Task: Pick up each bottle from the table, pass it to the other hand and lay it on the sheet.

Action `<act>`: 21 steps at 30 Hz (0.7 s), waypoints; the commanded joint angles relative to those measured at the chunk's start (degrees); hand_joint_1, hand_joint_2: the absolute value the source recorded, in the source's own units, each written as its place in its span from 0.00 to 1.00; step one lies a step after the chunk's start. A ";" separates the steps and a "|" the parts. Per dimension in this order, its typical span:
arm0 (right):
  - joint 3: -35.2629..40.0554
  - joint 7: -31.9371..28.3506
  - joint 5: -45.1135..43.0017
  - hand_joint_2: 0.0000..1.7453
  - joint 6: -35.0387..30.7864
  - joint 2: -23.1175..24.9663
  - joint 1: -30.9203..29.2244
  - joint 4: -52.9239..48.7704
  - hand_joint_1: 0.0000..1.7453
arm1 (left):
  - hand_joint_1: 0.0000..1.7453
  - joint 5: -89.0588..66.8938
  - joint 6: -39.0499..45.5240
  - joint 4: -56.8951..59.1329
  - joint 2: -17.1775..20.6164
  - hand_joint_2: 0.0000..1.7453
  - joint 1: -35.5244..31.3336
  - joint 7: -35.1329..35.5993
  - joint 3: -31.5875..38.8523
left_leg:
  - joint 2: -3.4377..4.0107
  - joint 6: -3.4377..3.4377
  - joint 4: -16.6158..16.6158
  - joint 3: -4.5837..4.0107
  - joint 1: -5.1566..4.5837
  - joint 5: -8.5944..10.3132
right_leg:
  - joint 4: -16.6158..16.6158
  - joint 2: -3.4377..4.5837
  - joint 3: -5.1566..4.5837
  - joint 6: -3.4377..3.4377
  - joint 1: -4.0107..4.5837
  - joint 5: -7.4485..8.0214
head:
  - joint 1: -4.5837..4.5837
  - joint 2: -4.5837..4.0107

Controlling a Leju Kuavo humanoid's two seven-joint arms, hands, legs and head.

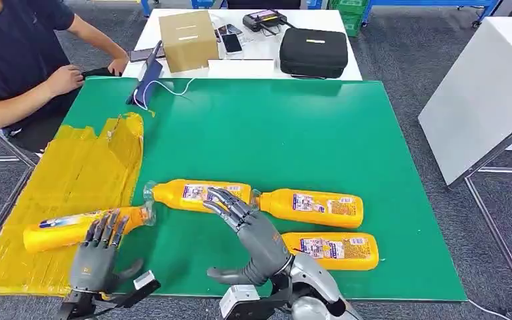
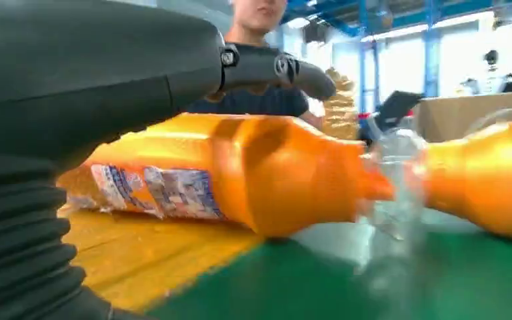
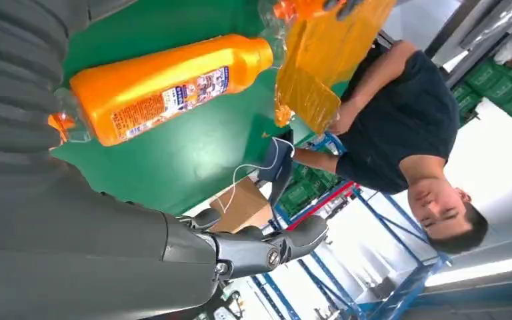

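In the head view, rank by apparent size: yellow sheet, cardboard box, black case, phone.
1. yellow sheet
2. black case
3. cardboard box, close to the case, so unsure
4. phone

Light: bright, even, from overhead; soft short shadows under the bottles [image 1: 320, 208].
Glare: windows [image 2: 467, 53] blown out at 1 o'clock in the left wrist view.
Blur: left wrist view soft, near hand [image 2: 73, 87] unfocused.

Green table [image 1: 293, 133]: yellow sheet [image 1: 73, 180], four bottles [image 1: 320, 207].
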 commanded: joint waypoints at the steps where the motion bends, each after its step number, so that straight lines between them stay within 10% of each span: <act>1: 1.58 0.47 0.27 1.00 -0.39 -1.28 -1.42 1.78 0.00 | 0.00 6.07 -0.59 -4.93 -4.75 0.00 0.40 -6.85 3.60 | 0.03 -0.07 0.05 -0.02 0.09 -0.04 | -0.03 0.10 0.04 -0.06 0.09 -0.01 | 0.00 0.00; 13: -2.25 7.63 3.36 1.00 0.45 1.65 -6.55 10.62 0.00 | 0.00 57.74 -11.47 -17.11 -3.71 0.00 -0.59 -13.73 -4.88 | -0.01 -0.06 0.05 -0.09 0.09 0.02 | -0.01 0.05 -0.03 -0.05 0.09 0.03 | 0.00 0.00; 21: -6.23 15.80 10.23 1.00 0.87 9.84 -30.74 47.94 0.00 | 0.00 82.90 -43.93 -22.39 -9.51 0.00 -6.45 -8.23 2.20 | 0.30 0.01 0.11 -0.19 0.10 0.21 | 0.07 0.35 -0.19 0.07 0.11 0.30 | 0.00 0.00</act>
